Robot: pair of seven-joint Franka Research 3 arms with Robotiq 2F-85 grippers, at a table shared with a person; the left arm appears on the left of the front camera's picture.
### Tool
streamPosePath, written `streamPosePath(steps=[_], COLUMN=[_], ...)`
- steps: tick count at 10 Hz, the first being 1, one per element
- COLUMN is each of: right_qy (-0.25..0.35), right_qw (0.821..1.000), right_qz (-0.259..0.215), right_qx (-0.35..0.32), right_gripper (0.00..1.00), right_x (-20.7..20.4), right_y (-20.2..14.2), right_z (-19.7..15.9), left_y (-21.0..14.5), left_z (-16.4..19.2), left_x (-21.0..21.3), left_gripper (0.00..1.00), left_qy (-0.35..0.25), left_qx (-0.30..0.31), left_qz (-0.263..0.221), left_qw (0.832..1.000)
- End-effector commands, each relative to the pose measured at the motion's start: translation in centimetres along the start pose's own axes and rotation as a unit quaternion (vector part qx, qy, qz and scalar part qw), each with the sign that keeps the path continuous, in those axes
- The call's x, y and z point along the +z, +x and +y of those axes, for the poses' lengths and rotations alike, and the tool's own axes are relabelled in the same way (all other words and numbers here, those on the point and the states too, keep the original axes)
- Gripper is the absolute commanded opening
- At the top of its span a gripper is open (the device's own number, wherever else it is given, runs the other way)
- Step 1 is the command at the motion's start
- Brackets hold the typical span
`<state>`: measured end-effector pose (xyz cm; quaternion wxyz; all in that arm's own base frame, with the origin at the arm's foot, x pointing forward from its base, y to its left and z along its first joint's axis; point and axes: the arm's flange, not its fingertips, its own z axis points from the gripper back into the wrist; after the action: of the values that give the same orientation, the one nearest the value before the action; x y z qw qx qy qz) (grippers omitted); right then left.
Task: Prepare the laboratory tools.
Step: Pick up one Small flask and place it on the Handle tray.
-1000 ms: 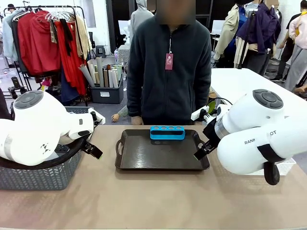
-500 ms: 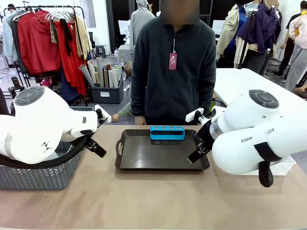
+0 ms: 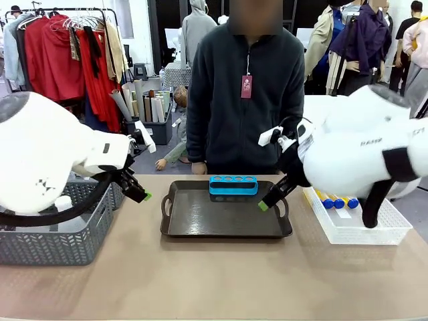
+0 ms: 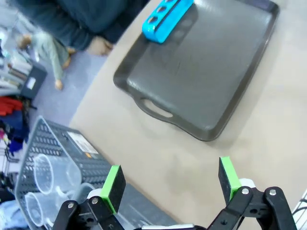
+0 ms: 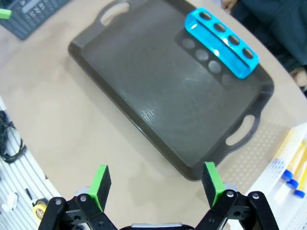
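A blue four-hole rack [image 3: 233,184] stands empty at the far edge of a dark tray [image 3: 200,224] in the middle of the table. My left gripper [image 3: 138,190] hovers open to the left of the tray, with nothing between its fingers. In the left wrist view, my left gripper [image 4: 170,181] is above bare table, with the tray [image 4: 206,72] and rack [image 4: 167,19] beyond it. My right gripper [image 3: 267,200] is open over the tray's right handle. The right wrist view shows my right gripper [image 5: 156,182] near the tray's edge [image 5: 158,86], the rack [image 5: 221,42] farther off. Blue-capped tubes [image 3: 334,200] lie in the white basket.
A grey plastic basket [image 3: 60,244] at the left holds clear plastic beakers [image 4: 41,175]. A white mesh basket [image 3: 364,231] sits at the right. A person in a dark fleece stands at the far side, behind the tray. Bare table lies in front of the tray.
Both arms have risen and swung inward, bringing the grippers nearer the tray. The right arm's lift has uncovered the white basket with the tubes. The person shifted slightly right.
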<state>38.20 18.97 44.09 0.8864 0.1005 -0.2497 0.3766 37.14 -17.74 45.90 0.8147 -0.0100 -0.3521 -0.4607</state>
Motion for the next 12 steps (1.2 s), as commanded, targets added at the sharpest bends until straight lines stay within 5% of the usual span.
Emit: streamPosePath(steps=[1,2,3,4,12], right_qy=[0.019,0.013,-0.014,0.005,-0.003], right_qw=[1.0,1.0,0.999,1.0,1.0], right_qz=[-0.006,-0.012,-0.038,-0.005,-0.001], right_qx=[0.019,0.018,0.036,0.01,0.018], right_gripper=[1.0,1.0,1.0,1.0,1.0], right_x=[1.6,2.3,2.2,2.1,2.2], right_y=[0.9,1.0,1.0,1.2,1.3], right_z=[-1.2,-1.3,-1.1,-0.5,-0.5], left_y=[-6.3,-6.5,0.2,0.2,0.1], left_z=[-2.3,-2.5,0.3,0.3,0.3], left_x=[3.8,4.2,1.3,1.3,1.3], left_gripper=[1.0,1.0,1.0,1.0,1.0], left_qy=[-0.015,-0.005,-0.004,-0.004,-0.007], left_qx=[-0.022,-0.017,-0.013,-0.013,-0.018], left_qz=[-0.015,0.003,-0.009,-0.009,-0.005], left_qw=[1.0,1.0,1.0,1.0,1.0])
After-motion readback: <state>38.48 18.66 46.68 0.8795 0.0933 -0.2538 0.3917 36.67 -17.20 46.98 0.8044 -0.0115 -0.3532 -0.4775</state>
